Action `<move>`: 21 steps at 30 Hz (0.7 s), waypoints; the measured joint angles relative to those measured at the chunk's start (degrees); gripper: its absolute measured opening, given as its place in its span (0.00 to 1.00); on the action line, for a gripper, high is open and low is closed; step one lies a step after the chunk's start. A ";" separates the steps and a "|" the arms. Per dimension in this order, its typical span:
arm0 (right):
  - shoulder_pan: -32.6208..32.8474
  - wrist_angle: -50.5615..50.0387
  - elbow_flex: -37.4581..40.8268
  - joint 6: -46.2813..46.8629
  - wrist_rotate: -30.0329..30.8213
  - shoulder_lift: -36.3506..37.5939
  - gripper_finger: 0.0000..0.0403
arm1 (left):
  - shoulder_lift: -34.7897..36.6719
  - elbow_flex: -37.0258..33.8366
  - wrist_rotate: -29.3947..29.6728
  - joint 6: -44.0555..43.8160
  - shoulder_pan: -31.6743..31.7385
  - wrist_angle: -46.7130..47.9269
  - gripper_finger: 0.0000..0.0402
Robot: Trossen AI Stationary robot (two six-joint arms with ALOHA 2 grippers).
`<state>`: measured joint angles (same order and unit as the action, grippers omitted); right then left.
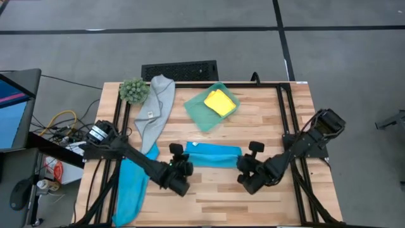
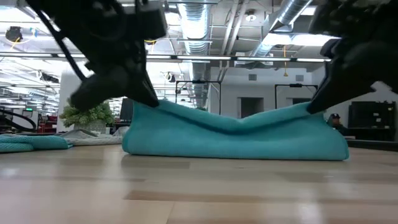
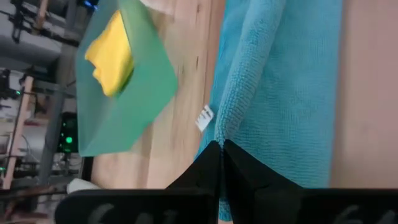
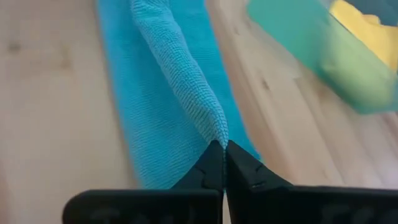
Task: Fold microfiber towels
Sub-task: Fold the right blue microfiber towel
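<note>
Left gripper (image 3: 221, 149) pinched shut on one end of folded blue towel (image 1: 214, 154); right gripper (image 4: 222, 149) pinched shut on the opposite end. Towel strung between the two grippers as a long band, both held corners lifted off table (image 1: 266, 120), middle sagging, lower fold resting on the wood. Small white tag (image 3: 204, 117) just ahead of left fingertips. Beyond both grippers, across bare wood: teal tray (image 1: 201, 109) holding folded yellow towel (image 1: 219, 101). Outboard of left gripper, under the left arm: second blue towel (image 1: 131, 183), hanging over the table's front edge. Farther off: grey towel (image 1: 156, 107) lying loose, plant ball (image 1: 133, 90) at its far end.
</note>
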<state>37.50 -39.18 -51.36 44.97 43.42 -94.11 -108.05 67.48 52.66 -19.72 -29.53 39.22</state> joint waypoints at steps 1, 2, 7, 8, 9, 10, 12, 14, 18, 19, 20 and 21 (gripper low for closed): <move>-0.61 -0.57 -0.01 -0.02 0.00 0.00 0.05 | 0.00 0.00 -0.76 0.62 0.88 -0.01 0.01; -1.10 -1.28 -0.01 0.00 -0.02 0.00 0.05 | 0.00 -0.06 -1.49 0.84 1.80 -0.31 0.01; -2.22 -2.46 0.08 0.00 -2.87 0.02 0.08 | 0.04 -2.70 -3.56 1.91 5.37 -4.75 0.01; -2.41 -2.35 0.31 0.01 -3.04 0.04 0.08 | 0.04 -3.36 -3.98 2.18 5.85 -6.19 0.01; -2.52 -2.35 0.67 0.02 -3.06 0.04 0.08 | 0.04 -3.98 -4.46 2.37 6.37 -7.63 0.01; -2.61 -2.23 1.06 0.02 -3.08 0.04 0.08 | 0.04 -4.27 -4.83 2.40 6.72 -8.46 0.01; -2.67 -2.05 1.71 0.31 -3.10 0.06 0.08 | 0.04 -4.62 -5.92 2.62 7.37 -10.15 0.01; -2.79 -1.93 2.48 1.45 -3.10 0.07 0.08 | 0.04 -5.11 -7.02 3.41 7.76 -11.75 0.01; -3.41 -1.43 3.77 3.37 -3.31 0.07 0.09 | 0.04 -5.97 -7.27 6.05 8.21 -14.57 0.01; -3.53 -1.39 3.86 3.43 -3.43 0.07 0.09 | 0.05 -5.99 -7.16 6.65 8.27 -14.90 0.01; -3.61 -1.41 3.86 3.45 -3.49 0.07 0.09 | 0.05 -5.99 -6.50 7.00 8.27 -15.47 0.02; -3.63 -1.39 3.86 3.45 -3.45 0.07 0.09 | 0.07 -5.99 -5.46 7.35 8.29 -16.07 0.03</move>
<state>33.86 -40.58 -47.51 48.42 39.97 -94.04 -107.98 61.49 47.21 -12.38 -21.23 23.16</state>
